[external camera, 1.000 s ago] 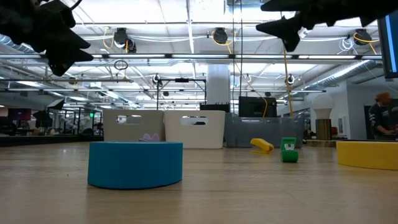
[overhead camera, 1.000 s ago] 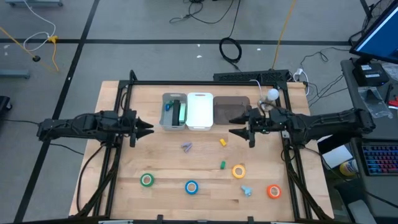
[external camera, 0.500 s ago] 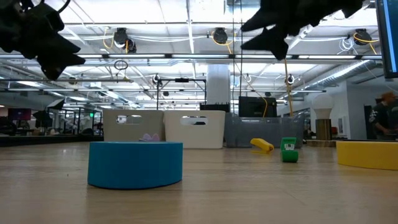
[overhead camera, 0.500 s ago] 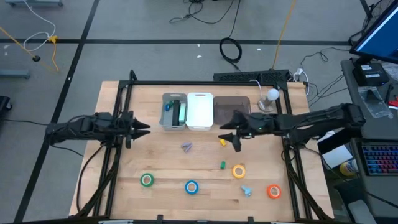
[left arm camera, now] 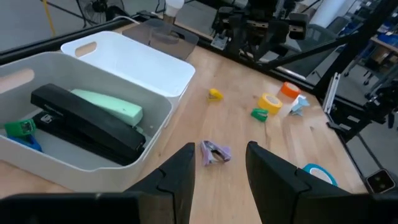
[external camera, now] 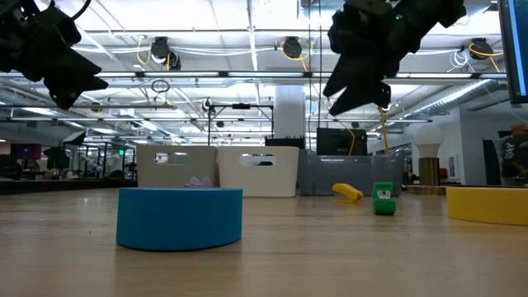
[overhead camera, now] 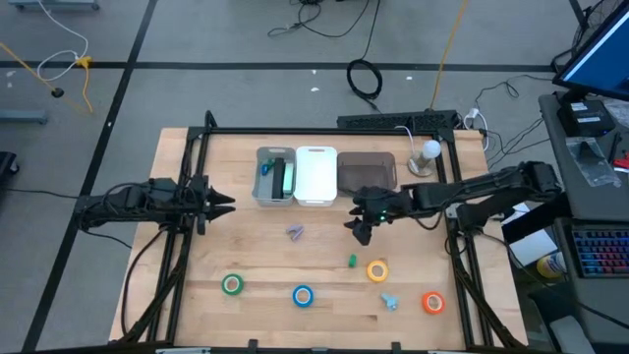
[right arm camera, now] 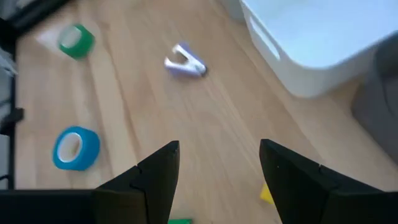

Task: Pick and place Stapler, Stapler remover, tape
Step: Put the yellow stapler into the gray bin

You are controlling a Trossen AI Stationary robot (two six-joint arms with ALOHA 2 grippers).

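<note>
Both grippers are open and hold nothing. My right gripper (overhead camera: 356,228) hovers, tipped down, above a small yellow item (right arm camera: 266,194), with a small green item (overhead camera: 352,261) nearer the table's near edge. My left gripper (overhead camera: 228,204) waits in the air at the left, pointing at the purple stapler remover (left arm camera: 215,152). A black stapler (left arm camera: 87,124) and a green one (left arm camera: 107,106) lie in the grey bin (overhead camera: 261,179). Lying flat on the table are the green tape (overhead camera: 232,285), blue tape (overhead camera: 302,295), yellow tape (overhead camera: 377,270) and orange tape (overhead camera: 432,302). A light blue remover (overhead camera: 390,302) lies by the orange roll.
A white bin (overhead camera: 315,175) and a dark bin (overhead camera: 366,172) stand beside the grey one along the far side. Black frame rails (overhead camera: 187,256) run down both sides of the table. Bare wood lies between the purple remover and the tape rolls.
My right gripper has reached from the right side toward the table's middle and near edge, dropped lower and tipped its fingers downward over the small yellow item. My left gripper has drawn back slightly toward the table's left.
</note>
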